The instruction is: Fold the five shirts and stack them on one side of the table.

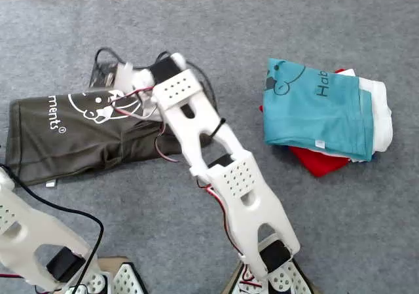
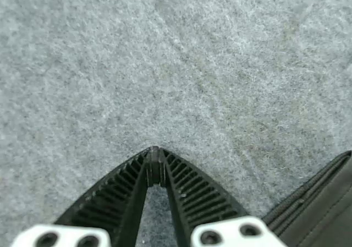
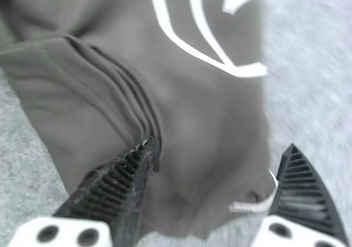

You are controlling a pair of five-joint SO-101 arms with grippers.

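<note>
The right tool (image 3: 220, 153) is held released, its black ribbed fingers (image 3: 129, 173) spread wide over a dark grey-brown cotton shirt with white print (image 3: 209, 93). One fingertip is set against a bunched fold of the cloth, and the other is placed near the shirt's hem, where a small white label (image 3: 247, 206) is seen. Whether the cloth is actually touched cannot be told.

In the high view the right tool (image 1: 123, 76) is found at the far corner of that dark shirt (image 1: 65, 137). The shirt is laid out as a long folded band on the left arm's side of the grey felt-covered counter (image 1: 196, 32). Loops of black cable (image 1: 105, 55) are draped just beside the tool.

The left tool (image 2: 155, 159) is clenched on nothing, its tips pressed together above bare felt (image 2: 165, 49). A seamed edge of the dark shirt (image 2: 324, 208) is seen near it.

A broad strip of open felt is left between the dark shirt and the stack of folded shirts on the right arm's side, and it is crossed by the white right arm (image 1: 216, 156). More open felt is left along the counter's far edge. In the stack a teal printed shirt (image 1: 314, 107) is laid on top, a white one (image 1: 381, 110) is seen beneath it, and a red one (image 1: 317, 160) is seen at the bottom. The stack is well apart from both tools.
</note>
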